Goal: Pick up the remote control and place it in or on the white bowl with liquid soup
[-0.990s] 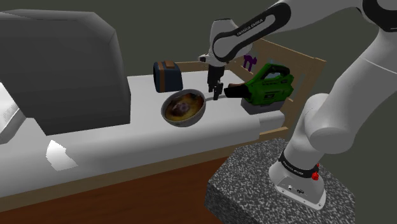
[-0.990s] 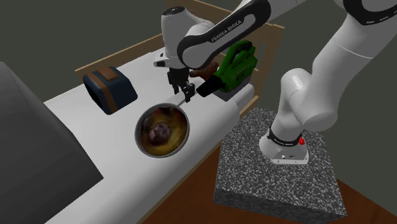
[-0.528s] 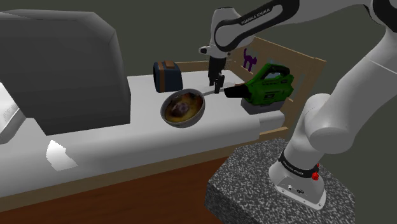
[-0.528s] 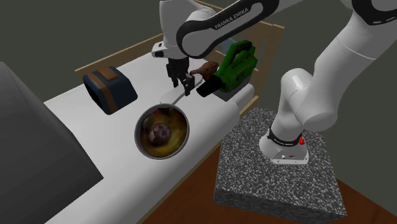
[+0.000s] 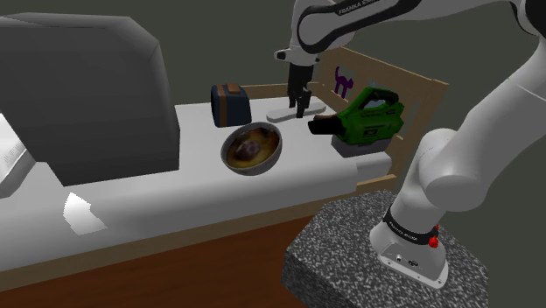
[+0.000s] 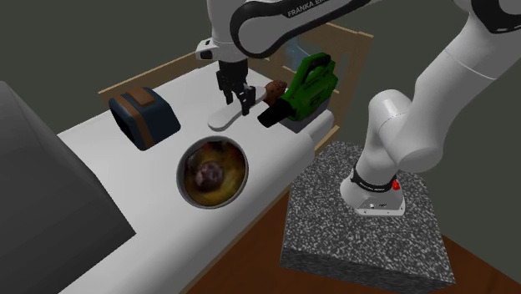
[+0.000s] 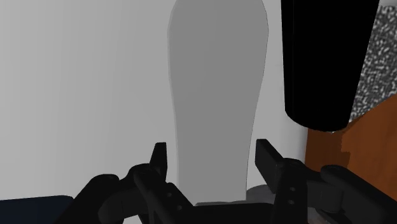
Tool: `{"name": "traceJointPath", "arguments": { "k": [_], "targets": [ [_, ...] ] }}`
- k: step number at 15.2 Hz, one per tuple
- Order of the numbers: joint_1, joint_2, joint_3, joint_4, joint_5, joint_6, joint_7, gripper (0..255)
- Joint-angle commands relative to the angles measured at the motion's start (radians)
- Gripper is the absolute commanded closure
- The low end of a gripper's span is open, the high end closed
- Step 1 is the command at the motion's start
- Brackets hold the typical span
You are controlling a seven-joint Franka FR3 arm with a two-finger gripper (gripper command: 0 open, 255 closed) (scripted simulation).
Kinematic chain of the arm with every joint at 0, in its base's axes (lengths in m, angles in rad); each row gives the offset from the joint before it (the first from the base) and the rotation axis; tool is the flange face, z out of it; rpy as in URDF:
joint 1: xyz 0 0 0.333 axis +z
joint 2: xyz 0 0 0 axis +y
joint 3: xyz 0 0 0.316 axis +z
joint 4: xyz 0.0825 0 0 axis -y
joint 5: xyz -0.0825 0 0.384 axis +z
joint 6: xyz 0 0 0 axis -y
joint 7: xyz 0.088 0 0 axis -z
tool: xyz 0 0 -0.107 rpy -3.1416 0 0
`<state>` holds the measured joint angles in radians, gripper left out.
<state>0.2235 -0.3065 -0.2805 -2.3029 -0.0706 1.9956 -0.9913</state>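
remote control (image 7: 216,95), pale grey, lay flat on the white table (image 5: 175,175); the gripper (image 7: 212,156) hovered above it, fingers (image 7: 159,158) spread apart, gripping nothing; soup bowl (image 5: 262,164) nearby.

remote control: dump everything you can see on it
The remote control is drawn plain pale grey, with no buttons or markings showing. It is a flat, elongated slab with rounded ends. It lies flat on the white counter, past the soup bowl and clear of it, beside the black nozzle of the green blower. The open gripper hovers over it, fingers straddling its width without visibly touching it.
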Motion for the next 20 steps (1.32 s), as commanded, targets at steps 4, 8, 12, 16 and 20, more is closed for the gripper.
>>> {"name": "traceJointPath", "arguments": {
  "k": [4,8,12,16,20],
  "targets": [
    [0.001,-0.014,0.005,0.054,0.000,-0.068,0.003,255],
    [0.012,-0.019,0.024,0.080,0.006,-0.100,0.028,255],
    [0.053,-0.007,0.089,0.091,0.031,-0.100,0.122,255],
    [0.095,0.023,0.151,0.119,0.055,-0.100,0.214,255],
    [0.140,0.072,0.215,0.171,0.078,-0.101,0.312,255]
  ]
}}
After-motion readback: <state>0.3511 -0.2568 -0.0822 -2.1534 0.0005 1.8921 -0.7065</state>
